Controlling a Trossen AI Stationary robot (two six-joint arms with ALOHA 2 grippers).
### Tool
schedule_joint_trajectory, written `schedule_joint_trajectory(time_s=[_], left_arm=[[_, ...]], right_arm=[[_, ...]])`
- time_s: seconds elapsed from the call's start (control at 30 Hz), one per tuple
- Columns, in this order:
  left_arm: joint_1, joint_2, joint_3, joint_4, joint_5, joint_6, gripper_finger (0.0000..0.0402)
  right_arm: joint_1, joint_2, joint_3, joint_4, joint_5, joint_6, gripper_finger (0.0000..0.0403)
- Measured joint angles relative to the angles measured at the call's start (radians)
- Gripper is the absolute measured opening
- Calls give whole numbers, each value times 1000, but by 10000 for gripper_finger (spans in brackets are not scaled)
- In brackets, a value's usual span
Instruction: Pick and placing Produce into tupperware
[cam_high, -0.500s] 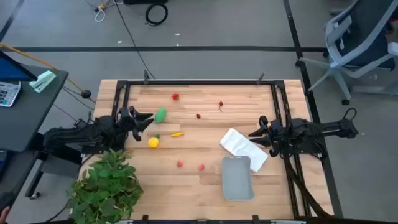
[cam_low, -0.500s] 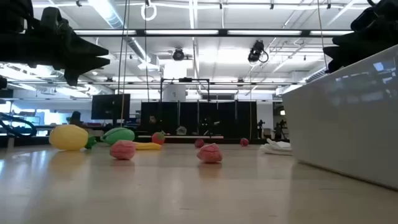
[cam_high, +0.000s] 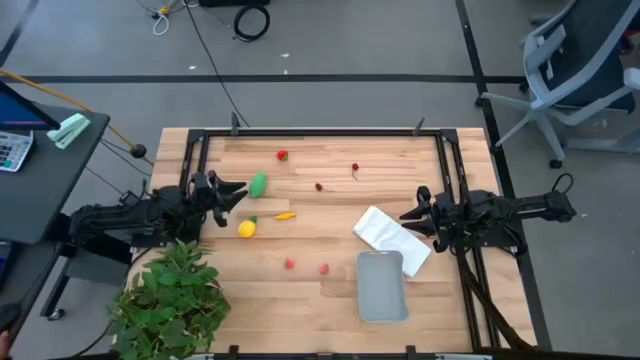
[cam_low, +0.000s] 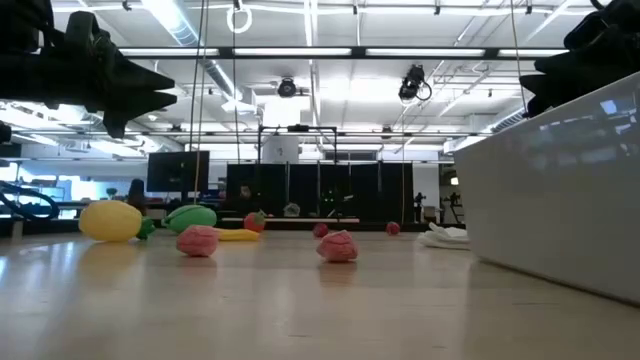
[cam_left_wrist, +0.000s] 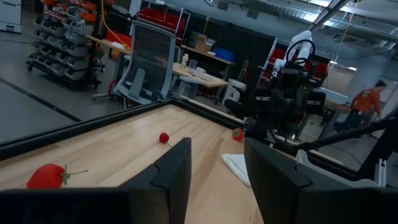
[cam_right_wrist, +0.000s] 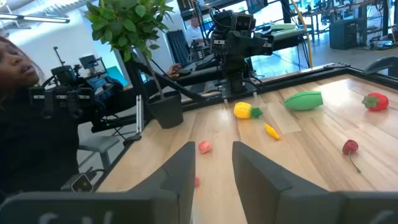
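Note:
The produce lies scattered on the wooden table: a green oval (cam_high: 259, 184), a yellow lemon-like piece (cam_high: 247, 228), a thin orange-yellow piece (cam_high: 286, 215), and small red ones (cam_high: 283, 155) (cam_high: 355, 167) (cam_high: 319, 186) (cam_high: 290, 263) (cam_high: 324, 268). The pale grey tupperware (cam_high: 381, 285) sits near the table's near edge, right of centre. My left gripper (cam_high: 235, 192) hovers open above the table's left side, beside the green oval. My right gripper (cam_high: 412, 221) hovers open at the right, over a white cloth (cam_high: 390, 238).
A large leafy green plant (cam_high: 170, 298) stands at the table's near-left corner. The white cloth lies just beyond the tupperware, touching its far edge. A black frame (cam_high: 320, 132) rims the table. A person shows in the right wrist view (cam_right_wrist: 18, 62).

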Motion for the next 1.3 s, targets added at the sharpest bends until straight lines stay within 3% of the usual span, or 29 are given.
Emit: schedule_joint_trajectory(time_s=[1.3], left_arm=[[0,0,0,0,0,0,155]], right_arm=[[0,0,0,0,0,1,114]])
